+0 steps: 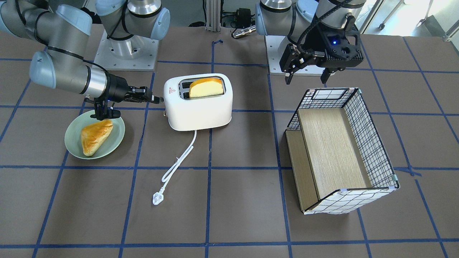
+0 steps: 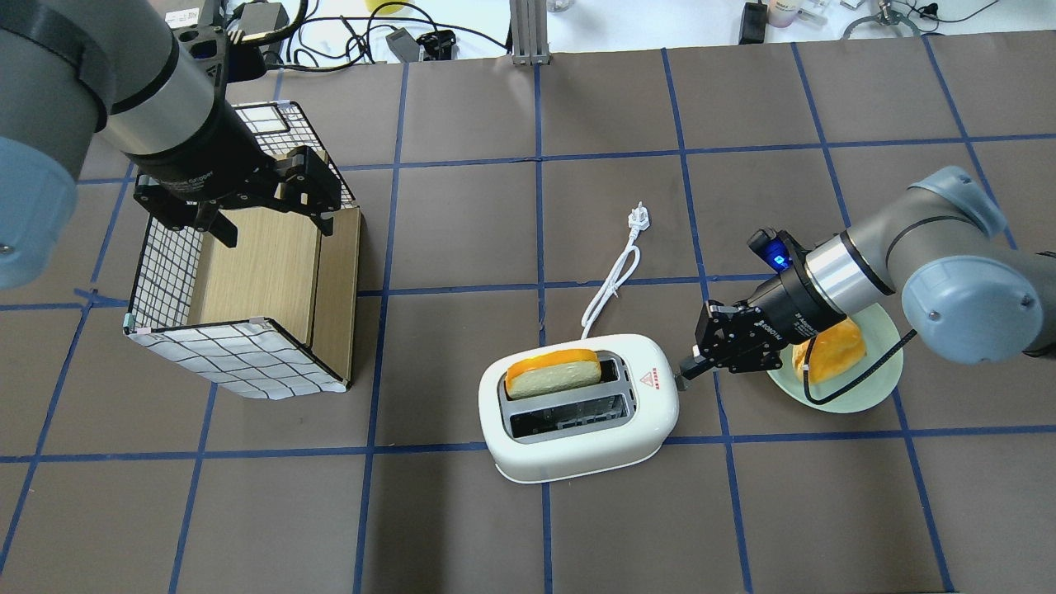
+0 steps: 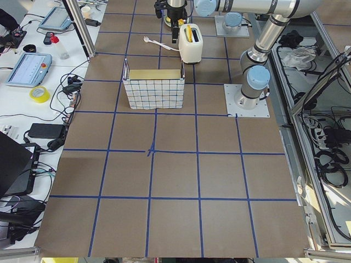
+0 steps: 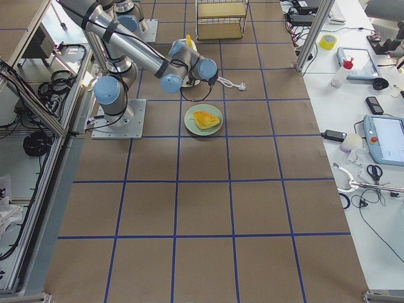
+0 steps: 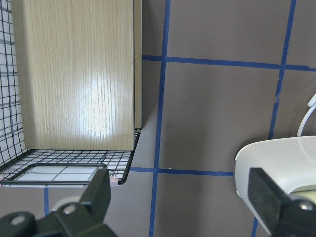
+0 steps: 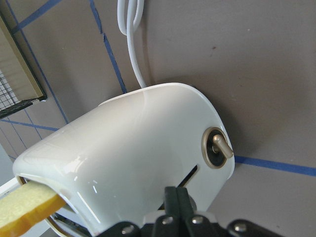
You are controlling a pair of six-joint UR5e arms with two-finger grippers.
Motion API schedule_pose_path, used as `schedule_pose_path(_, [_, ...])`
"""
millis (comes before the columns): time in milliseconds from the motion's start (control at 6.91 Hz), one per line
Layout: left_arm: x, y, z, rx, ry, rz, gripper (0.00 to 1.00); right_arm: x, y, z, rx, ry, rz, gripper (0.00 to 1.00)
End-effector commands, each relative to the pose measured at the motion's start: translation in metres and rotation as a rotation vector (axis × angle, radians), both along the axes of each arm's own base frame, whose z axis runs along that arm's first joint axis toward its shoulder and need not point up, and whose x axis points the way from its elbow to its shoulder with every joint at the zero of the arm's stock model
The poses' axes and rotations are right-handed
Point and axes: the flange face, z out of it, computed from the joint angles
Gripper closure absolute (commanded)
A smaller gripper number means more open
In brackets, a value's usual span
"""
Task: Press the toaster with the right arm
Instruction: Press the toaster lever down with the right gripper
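One white toaster mid-table, bread slice standing in one slot, cord trailing off. Right gripper: fingers pressed together, tip at the toaster's lever end; green plate just beside. Left gripper: fingers spread, hovering over wire basket.

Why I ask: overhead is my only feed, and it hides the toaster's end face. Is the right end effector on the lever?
Observer: In the right wrist view the right end effector, shut, sits at a dark slot on the toaster; I cannot see the lever itself.
Operator: Anything else on that face?
Observer: A round dial beside the slot, apart from the end effector.
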Motion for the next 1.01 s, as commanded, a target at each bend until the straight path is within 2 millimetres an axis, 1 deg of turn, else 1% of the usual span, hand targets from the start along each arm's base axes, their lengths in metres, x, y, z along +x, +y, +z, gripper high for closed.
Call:
schedule_pose_path(0, [0.0,0.0,0.001,-0.001,0.0,0.0,0.0,-0.001,-0.004,-0.009,-0.005,-0.005,0.009,1.0])
schedule_pose_path(289, [0.0,0.0,0.0,0.0,0.001,0.0,0.0,-0.001,-0.004,-0.01,-0.01,-0.003,0.012,1.0])
schedule_pose_path(579, [0.0,0.0,0.0,0.0,0.0,0.0,0.0,0.001,0.003,-0.022,-0.028,0.004,0.014,1.0])
schedule_pose_path(868, [0.0,0.0,0.001,-0.001,0.001,0.0,0.0,0.001,0.003,-0.023,-0.028,0.011,0.011,1.0])
